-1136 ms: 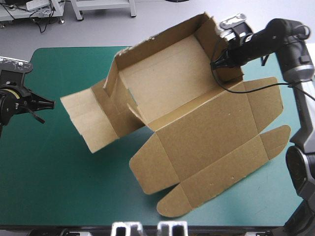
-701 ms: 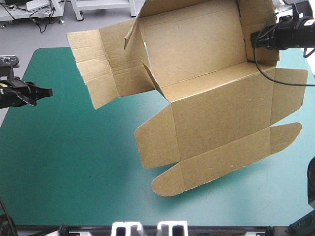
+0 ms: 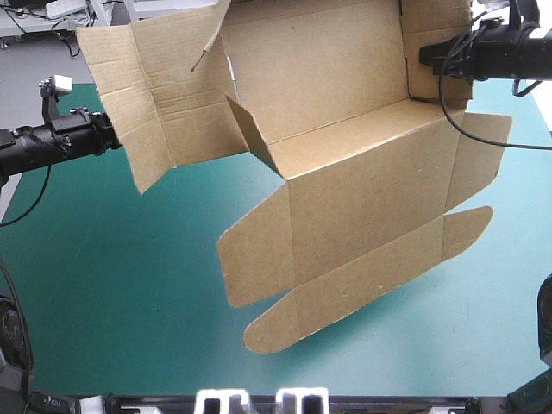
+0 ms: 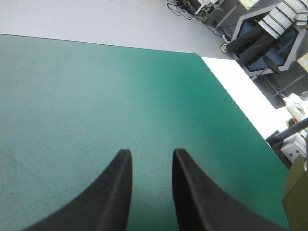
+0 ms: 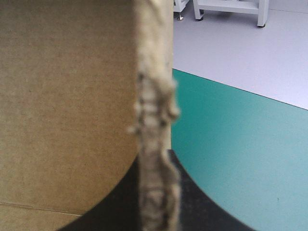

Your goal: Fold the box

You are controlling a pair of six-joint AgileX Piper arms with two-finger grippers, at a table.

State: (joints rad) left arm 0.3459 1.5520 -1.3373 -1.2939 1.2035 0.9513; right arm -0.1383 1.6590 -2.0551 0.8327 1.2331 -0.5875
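The brown box (image 3: 345,95) hangs tilted above the teal-green table (image 3: 103,285), its walls partly raised and its lid panel (image 3: 371,207) sloping down toward the cover. My right gripper (image 3: 427,56) is shut on the box's right end wall; in the right wrist view the board's raw edge (image 5: 154,96) runs between the black fingers (image 5: 197,202). My left gripper (image 3: 116,138) is at the edge of the box's spread left flap (image 3: 138,86). It (image 4: 149,153) is open, with only cover between its fingers. A sliver of board (image 4: 297,187) shows beside it.
Bare teal-green cover (image 4: 96,96) lies under and ahead of the left gripper, up to the table's far edge. The lid's rounded tabs (image 3: 267,332) hang low over the front middle of the table.
The right arm has raised the box and it still hangs over the cover. The left arm has swung in from the left edge to the box's left flap.
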